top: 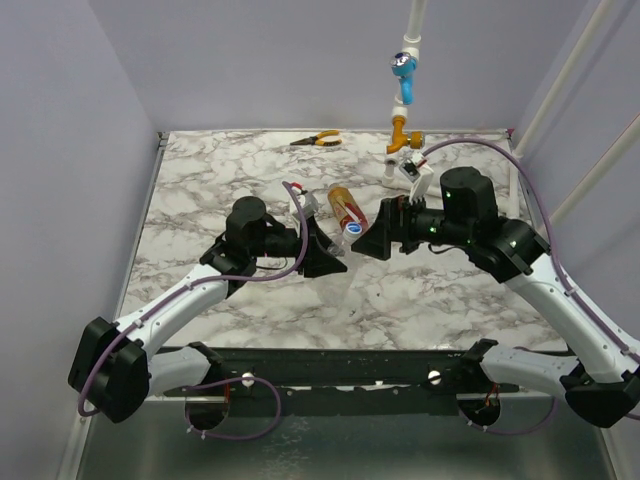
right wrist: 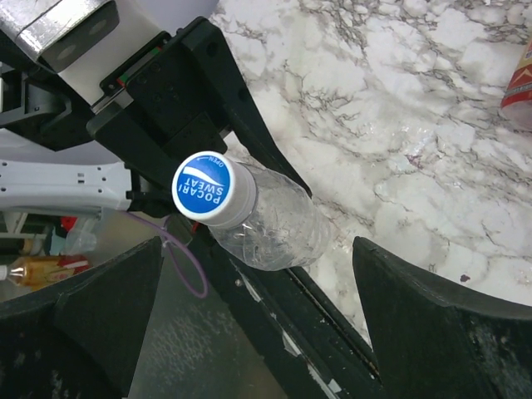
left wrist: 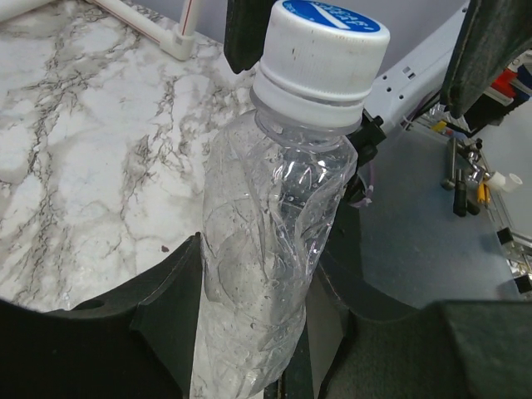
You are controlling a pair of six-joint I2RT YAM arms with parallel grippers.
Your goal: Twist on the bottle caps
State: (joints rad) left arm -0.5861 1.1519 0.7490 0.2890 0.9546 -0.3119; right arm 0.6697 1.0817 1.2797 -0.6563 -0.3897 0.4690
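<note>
1. The cap (right wrist: 208,187) is white with a blue top that reads "POCARI SWEAT" in white letters, with a small "OPEN" near its edge. It sits on the neck of the clear bottle (right wrist: 270,229), left of centre in the right wrist view.
2. The left gripper (left wrist: 266,283) is clenched on the crumpled body of the clear bottle at the middle of the top view, with the cap end pointing toward the right gripper (right wrist: 256,241).
3. The right gripper is spread wide, one finger on either side of the cap and neither touching it.
4. An amber bottle (top: 346,208) with a red label lies on the marble table (top: 200,190) just above both grippers. Its print is too small to read.
5. Orange-handled pliers (top: 318,140) lie at upper centre. A blue valve handle (top: 403,70) hangs above an orange fitting (top: 402,130) at the top, right of centre.
</note>
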